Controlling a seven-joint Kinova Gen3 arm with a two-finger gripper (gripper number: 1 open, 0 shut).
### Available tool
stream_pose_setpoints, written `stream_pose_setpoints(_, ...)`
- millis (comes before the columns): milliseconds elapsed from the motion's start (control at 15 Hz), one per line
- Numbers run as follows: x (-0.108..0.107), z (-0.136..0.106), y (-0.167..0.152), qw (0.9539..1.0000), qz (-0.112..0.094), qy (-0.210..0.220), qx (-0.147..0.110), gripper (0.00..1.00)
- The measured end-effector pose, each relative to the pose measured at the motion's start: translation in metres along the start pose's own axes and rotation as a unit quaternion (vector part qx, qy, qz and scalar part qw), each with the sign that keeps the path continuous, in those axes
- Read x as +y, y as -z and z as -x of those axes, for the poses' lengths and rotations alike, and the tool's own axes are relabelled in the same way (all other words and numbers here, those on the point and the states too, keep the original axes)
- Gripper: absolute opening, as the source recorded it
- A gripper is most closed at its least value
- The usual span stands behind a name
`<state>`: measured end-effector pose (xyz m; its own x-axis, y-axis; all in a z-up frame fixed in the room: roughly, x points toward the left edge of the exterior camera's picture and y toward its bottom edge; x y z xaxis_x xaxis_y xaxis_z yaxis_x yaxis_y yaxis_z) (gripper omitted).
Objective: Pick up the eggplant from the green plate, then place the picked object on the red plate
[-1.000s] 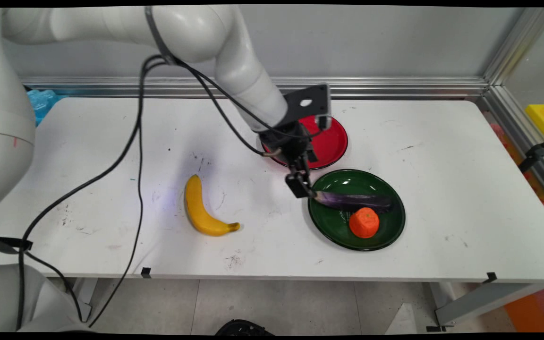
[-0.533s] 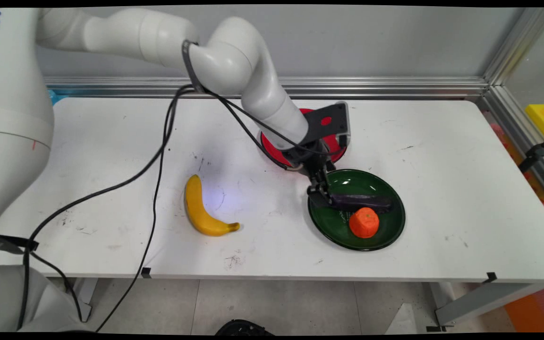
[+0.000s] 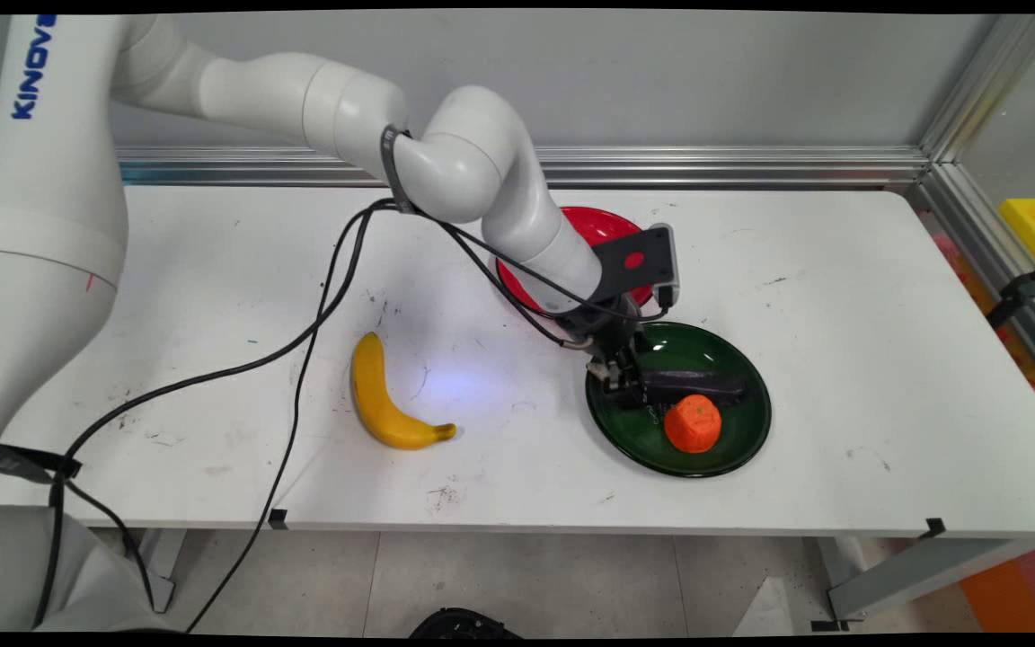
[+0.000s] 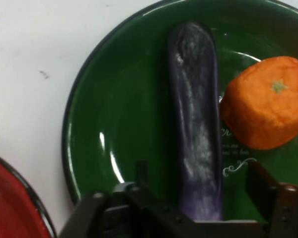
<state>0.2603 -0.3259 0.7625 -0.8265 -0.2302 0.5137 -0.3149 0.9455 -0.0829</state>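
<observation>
A dark purple eggplant [image 3: 697, 385] lies across the green plate [image 3: 661, 460], with an orange fruit [image 3: 693, 424] beside it on the same plate. My gripper [image 3: 623, 388] is low over the plate's left part, at the eggplant's left end. In the hand view the gripper [image 4: 198, 178] is open. Its fingers [image 4: 140, 171] stand either side of the eggplant [image 4: 196, 124] with a gap on both sides. The orange fruit [image 4: 265, 101] lies just right of the eggplant on the green plate [image 4: 124, 114].
A red plate [image 3: 598, 226] sits just behind the green one, partly hidden by the arm; its rim [image 4: 10, 198] shows in the hand view. A yellow banana [image 3: 381, 400] lies on the white table [image 3: 841, 341] to the left. Black cables hang from the arm.
The gripper has moved right and down, from beside the green plate's left rim to straddling the eggplant's left end. The eggplant, orange fruit and banana have not moved.
</observation>
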Motion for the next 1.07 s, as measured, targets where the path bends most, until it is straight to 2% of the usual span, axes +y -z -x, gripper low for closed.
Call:
stream_pose_setpoints(533, 0.000, -0.001, -0.002, 0.9999, 0.006, 0.013, 0.004, 0.00)
stream_pose_setpoints(733, -0.007, -0.007, 0.008, 0.9998, 0.004, 0.017, 0.008, 0.00)
stream_pose_setpoints(1067, -0.031, -0.021, 0.044, 0.9997, -0.006, 0.020, 0.011, 0.00)
